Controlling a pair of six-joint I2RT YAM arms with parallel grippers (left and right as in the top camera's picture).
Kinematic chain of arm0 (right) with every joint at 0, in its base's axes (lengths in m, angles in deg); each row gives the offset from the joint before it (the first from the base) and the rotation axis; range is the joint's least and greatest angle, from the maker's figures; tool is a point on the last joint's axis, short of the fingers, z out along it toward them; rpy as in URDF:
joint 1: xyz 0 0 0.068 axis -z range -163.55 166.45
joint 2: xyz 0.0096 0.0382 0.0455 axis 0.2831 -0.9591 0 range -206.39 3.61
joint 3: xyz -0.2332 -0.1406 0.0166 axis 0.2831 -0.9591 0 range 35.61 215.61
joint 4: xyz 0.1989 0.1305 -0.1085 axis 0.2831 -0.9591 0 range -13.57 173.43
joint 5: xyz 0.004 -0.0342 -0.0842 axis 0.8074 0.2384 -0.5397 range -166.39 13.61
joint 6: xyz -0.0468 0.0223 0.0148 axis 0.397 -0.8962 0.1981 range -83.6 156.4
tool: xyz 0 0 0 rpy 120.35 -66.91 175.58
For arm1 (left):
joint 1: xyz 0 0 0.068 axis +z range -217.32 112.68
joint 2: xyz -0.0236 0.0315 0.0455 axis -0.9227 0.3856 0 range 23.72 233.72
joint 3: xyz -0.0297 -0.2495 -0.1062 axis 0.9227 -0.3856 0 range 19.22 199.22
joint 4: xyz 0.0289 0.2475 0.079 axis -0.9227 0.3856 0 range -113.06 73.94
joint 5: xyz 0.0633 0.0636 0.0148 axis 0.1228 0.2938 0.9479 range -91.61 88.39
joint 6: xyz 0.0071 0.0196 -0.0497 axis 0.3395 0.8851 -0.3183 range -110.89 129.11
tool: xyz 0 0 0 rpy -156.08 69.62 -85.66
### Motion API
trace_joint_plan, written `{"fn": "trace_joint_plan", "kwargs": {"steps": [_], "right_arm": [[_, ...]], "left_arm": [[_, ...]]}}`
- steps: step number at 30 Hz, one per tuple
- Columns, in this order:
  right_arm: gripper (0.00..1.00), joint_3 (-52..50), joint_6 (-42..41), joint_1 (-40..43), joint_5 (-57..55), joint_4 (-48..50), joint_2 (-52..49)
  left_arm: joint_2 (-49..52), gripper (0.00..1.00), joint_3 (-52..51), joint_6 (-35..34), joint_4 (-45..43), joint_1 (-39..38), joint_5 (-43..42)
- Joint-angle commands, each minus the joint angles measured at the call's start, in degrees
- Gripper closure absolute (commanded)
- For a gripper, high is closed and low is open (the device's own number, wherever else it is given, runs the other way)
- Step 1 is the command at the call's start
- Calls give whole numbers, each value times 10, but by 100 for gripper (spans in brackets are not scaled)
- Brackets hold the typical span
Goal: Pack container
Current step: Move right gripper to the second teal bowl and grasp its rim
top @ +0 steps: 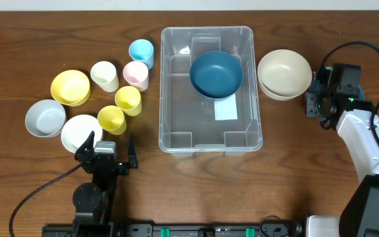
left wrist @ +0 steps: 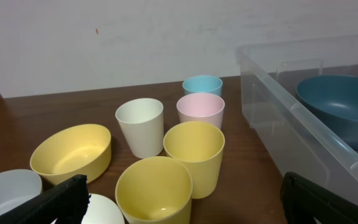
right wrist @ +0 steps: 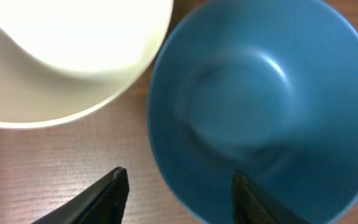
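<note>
Flanking the container (top: 176, 112): cups (top: 136, 74), cream bowls (top: 284, 72).

My black left arm (top: 95, 191) sits folded low, and the left gripper (top: 110, 141) points forward and level with its fingers (left wrist: 58, 200) spread wide. My white-and-black right arm (top: 364, 135) stretches forward. The right gripper (right wrist: 179, 190) faces down, its dark fingertips (right wrist: 109, 194) parted.
</note>
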Motion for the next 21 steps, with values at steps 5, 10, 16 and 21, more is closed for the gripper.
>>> {"fn": "trace_joint_plan", "kwargs": {"steps": [5,10,16,21], "right_arm": [[34,-47,46,1,8,73,-6],[30,-64,54,2,8,103,-29],[46,-64,54,2,8,125,-73],[85,-63,54,2,-12,125,-73]], "left_arm": [[-3,2,-8,-7,23,-2,3],[-3,2,-8,-7,23,-2,3],[-3,2,-8,-7,23,-2,3],[-3,2,-8,-7,23,-2,3]]}}
